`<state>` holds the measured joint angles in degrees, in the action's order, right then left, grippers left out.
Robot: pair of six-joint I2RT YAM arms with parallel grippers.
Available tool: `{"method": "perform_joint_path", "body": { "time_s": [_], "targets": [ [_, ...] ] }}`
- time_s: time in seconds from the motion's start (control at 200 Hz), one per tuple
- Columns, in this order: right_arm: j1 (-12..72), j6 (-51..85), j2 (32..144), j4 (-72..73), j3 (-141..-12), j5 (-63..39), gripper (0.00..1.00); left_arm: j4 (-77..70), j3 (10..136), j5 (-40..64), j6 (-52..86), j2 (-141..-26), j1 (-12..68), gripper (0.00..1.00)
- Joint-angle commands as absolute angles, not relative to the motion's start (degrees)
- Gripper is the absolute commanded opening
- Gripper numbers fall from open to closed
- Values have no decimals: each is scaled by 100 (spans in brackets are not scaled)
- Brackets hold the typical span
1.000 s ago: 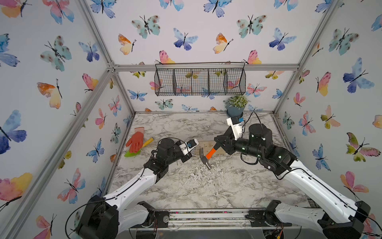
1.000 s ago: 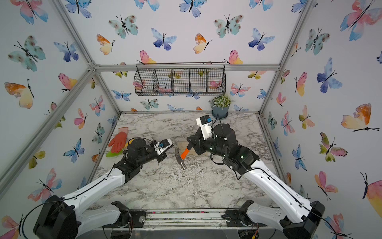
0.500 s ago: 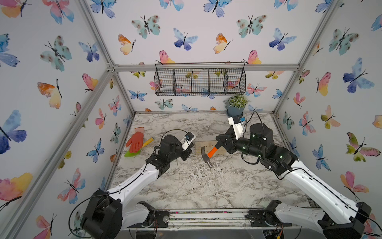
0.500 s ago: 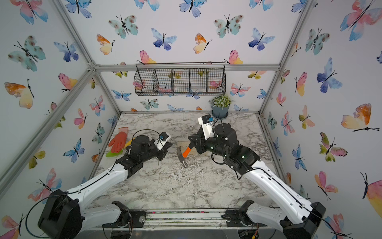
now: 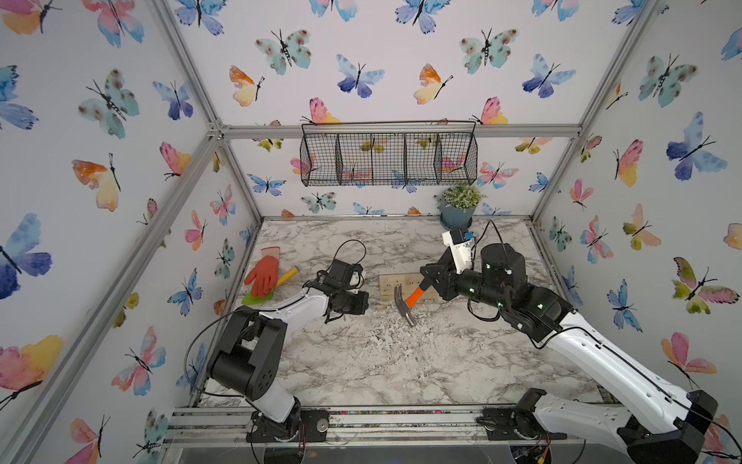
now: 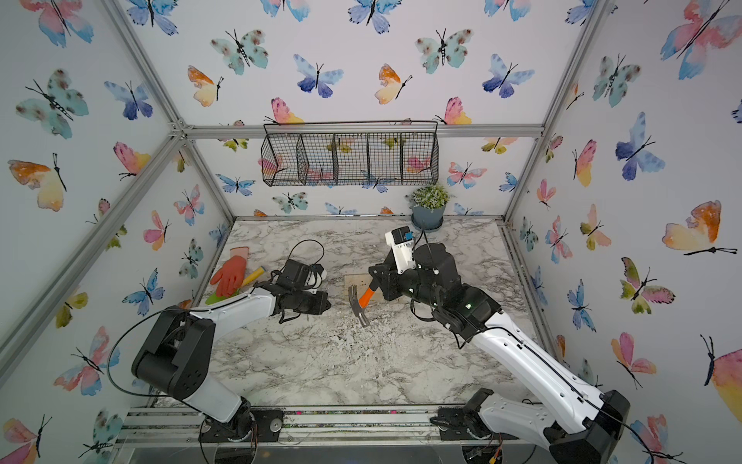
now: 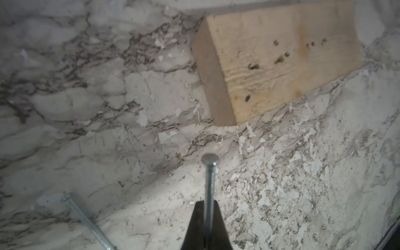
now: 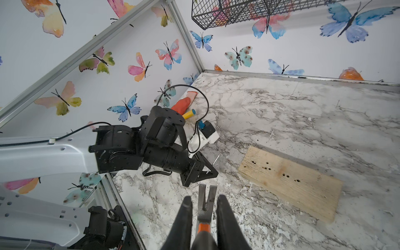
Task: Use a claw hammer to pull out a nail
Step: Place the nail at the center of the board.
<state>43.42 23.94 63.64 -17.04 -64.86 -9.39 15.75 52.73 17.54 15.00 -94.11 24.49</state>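
Observation:
My right gripper (image 5: 427, 283) (image 6: 377, 283) is shut on the black handle of the claw hammer (image 5: 404, 311) (image 6: 359, 308). The hammer's orange neck and silver head hang over the table just in front of the wooden block (image 5: 395, 281) (image 8: 292, 179). In the right wrist view the claw (image 8: 207, 194) shows between the fingers of that gripper (image 8: 204, 197). My left gripper (image 5: 363, 301) (image 7: 208, 202), left of the hammer, is shut on a nail (image 7: 208, 184) that points head-first toward the block (image 7: 281, 58). The block shows only empty holes.
A second nail (image 7: 86, 220) lies loose on the marble table by the left gripper. An orange glove (image 5: 263, 275) and a yellow-handled green tool (image 5: 287, 275) lie at the left wall. A potted plant (image 5: 459, 205) stands at the back, under a wire basket (image 5: 387, 154).
My left gripper has come down toward the table and turned at the wrist, its elbow folding in. The right gripper and hammer have hardly moved.

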Motion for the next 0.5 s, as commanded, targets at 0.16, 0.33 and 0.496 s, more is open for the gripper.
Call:
{"method": "perform_joint_path", "body": {
  "time_s": [0.16, 0.33, 0.496],
  "targets": [
    [4300, 2544, 6165, -994, -6305, -889, 3, 2445, 5894, 1781, 1833, -10309, 2250, 11],
    [4298, 2572, 6126, -958, -6206, -861, 3, 2613, 6024, 1718, 1767, -10468, 2250, 23],
    [4298, 2542, 6185, -907, -6212, -854, 3, 2701, 6112, 1605, 1732, -10330, 2249, 24]
  ]
}}
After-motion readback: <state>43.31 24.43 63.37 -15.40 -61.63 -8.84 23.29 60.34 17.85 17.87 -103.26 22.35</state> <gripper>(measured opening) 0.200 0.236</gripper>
